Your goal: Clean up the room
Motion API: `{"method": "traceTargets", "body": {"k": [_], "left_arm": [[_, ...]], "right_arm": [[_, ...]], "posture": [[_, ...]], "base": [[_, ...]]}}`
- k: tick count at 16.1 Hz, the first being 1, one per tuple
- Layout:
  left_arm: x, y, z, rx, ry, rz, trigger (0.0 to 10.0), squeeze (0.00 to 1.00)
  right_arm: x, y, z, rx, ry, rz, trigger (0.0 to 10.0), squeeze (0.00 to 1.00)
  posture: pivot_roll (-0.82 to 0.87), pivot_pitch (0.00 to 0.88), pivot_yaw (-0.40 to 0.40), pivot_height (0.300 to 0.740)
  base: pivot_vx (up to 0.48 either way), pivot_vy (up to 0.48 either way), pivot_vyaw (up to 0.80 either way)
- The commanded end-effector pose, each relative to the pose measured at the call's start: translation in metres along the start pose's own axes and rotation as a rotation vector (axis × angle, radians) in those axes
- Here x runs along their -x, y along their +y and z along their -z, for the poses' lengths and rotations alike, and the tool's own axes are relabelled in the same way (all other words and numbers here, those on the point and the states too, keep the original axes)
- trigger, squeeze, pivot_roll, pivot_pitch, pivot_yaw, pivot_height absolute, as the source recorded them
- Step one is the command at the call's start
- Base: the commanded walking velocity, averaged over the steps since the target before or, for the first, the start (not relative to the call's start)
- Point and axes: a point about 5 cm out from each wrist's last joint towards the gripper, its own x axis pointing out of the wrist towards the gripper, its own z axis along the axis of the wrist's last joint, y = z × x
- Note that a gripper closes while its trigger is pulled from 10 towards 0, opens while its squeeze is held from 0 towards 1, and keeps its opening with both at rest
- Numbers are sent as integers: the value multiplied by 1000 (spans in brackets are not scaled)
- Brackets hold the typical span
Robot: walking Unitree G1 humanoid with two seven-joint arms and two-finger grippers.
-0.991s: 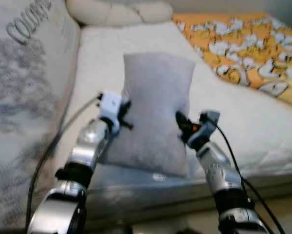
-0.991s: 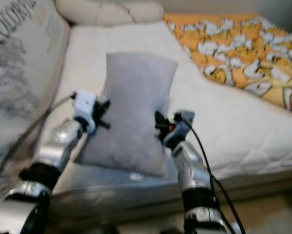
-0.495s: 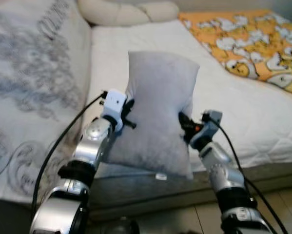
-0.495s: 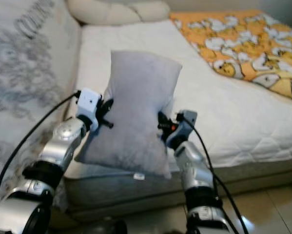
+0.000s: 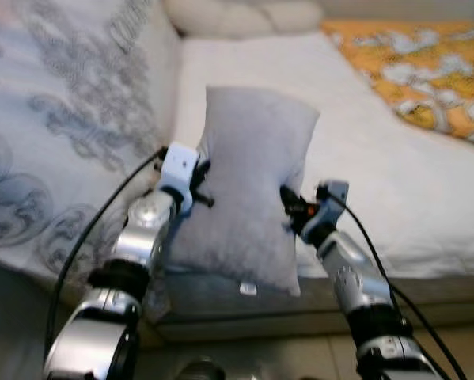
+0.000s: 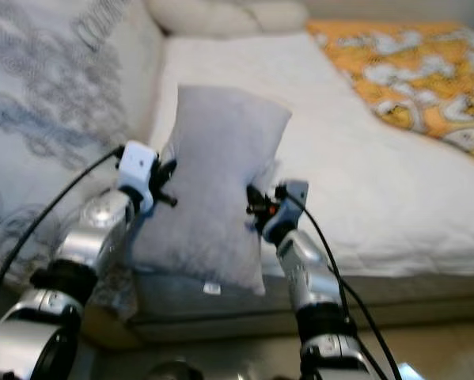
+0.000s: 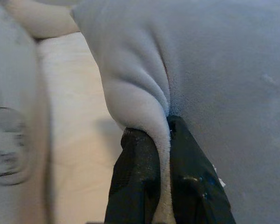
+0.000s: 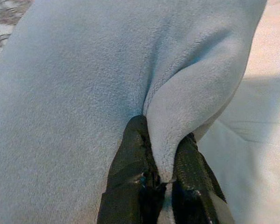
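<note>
Two grippers carry one grey pillow (image 5: 252, 186) between them, upright, raised above the near edge of the bed (image 5: 395, 182). From the left eye view, my left gripper (image 5: 199, 180) pinches the pillow's left side and my right gripper (image 5: 289, 207) pinches its right side. The pillow is plain, plush and rectangular, with a small white tag at its lower edge, and it is squeezed narrower where I grip it. A cream pillow (image 5: 244, 16) lies at the head of the bed, an orange patterned blanket (image 5: 426, 79) covers the far right, and a grey-printed bedspread (image 5: 70, 134) hangs on the left.

In the left wrist view, both black fingers (image 7: 140, 182) are closed tight on a fold of the grey fabric.

In the right wrist view, the black fingers (image 8: 130, 182) likewise clamp a fold.

I judge the task partway done: the pillow is lifted but not yet set down on the bed.
</note>
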Motion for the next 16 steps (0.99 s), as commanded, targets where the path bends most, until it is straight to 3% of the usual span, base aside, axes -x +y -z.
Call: {"method": "traceTargets", "body": {"k": [1,6,11,16], "left_arm": [[-4,-1,-12,-17,-43,-3,10000,0],[-4,0,-11,-23,-36,-8,10000,0],[-3,3,-10,-19,-30,-20,10000,0],[-4,3,-10,-22,-25,-13,10000,0]], "right_arm": [[-1,-2,-6,24,-5,-13,10000,0],[-1,-3,-5,48,9,-20,10000,0],[-2,0,-3,79,28,-46,10000,0],[-1,-3,-4,59,18,-18,10000,0]], "posture": [[36,0,34,740],[37,0,33,740],[38,0,32,740],[34,0,38,740]], "base": [[240,0,800],[98,0,0],[277,0,800],[304,0,0]]}}
